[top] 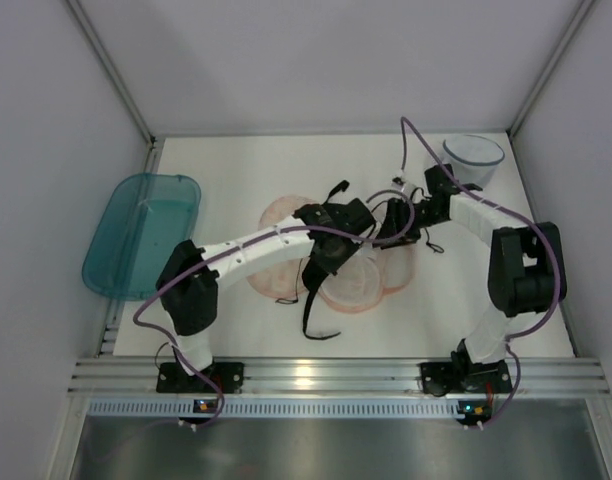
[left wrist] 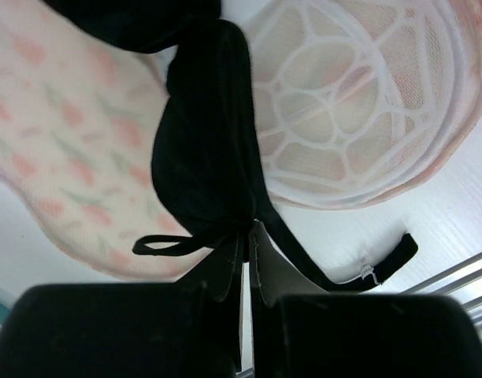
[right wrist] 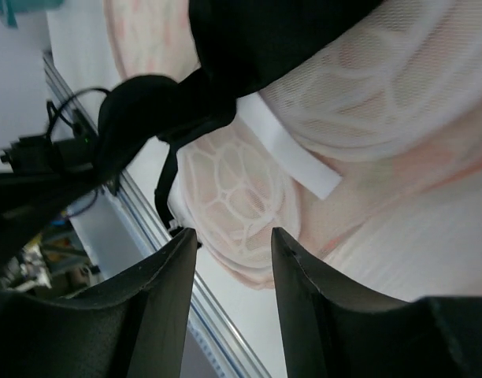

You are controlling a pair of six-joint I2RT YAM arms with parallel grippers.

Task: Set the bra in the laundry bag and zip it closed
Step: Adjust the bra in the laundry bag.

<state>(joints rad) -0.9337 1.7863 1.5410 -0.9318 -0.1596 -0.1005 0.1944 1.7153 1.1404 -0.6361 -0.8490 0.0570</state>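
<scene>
My left gripper (left wrist: 249, 309) was clamped on the black moulded-cup fabric bra (left wrist: 202, 134), dangling over the open cream-peach triangle-printed clamshell laundry bag (left wrist: 68, 142). Right wrist: my right gripper (right wrist: 233, 236) stood parted, empty. From above, the bag lay midway between the white table (top: 236, 170)'s side edges. Loading step, I judged; next, lower it in.

You get bright, even light from overhead, soft shadows, glare on the metal rail (top: 306, 378), wrist views blurred up close, the bra (left wrist: 202, 142) featureless black.
</scene>
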